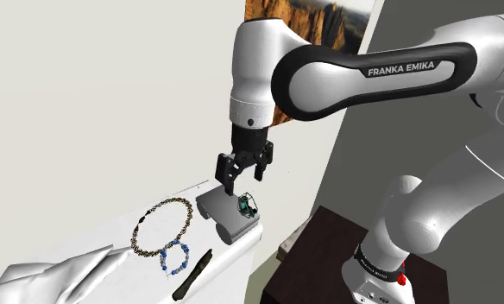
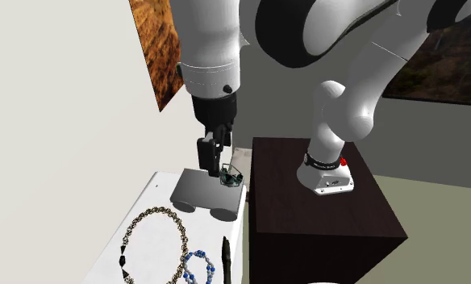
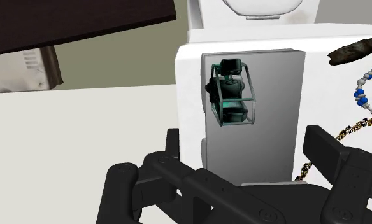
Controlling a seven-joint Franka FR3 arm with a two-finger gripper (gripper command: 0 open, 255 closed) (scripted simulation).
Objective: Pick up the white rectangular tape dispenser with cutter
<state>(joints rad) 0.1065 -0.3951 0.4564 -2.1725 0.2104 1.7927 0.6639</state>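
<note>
Hanging just above the dispenser (image 1: 220, 207) (image 2: 195, 190) (image 3: 274, 114), the claw (image 1: 244, 186) (image 2: 215, 165) (image 3: 245, 143) has its fingers spread wide, one over either long side of the grey-white block and not clasping it. The dispenser lies flat at the end of the white table (image 1: 121, 237) (image 2: 153, 194) beside the dark stand (image 1: 328, 250) (image 2: 323, 218), with a small clear greenish cutter (image 1: 248, 205) (image 2: 230, 176) (image 3: 232, 95) on the side towards the stand. Farther along the table lie a dark beaded necklace (image 1: 164, 224) (image 2: 153, 234), a blue bracelet (image 1: 174, 256) (image 2: 197, 266) (image 3: 366, 89) and a black stick (image 1: 192, 275) (image 2: 225, 258) (image 3: 360, 49).
</note>
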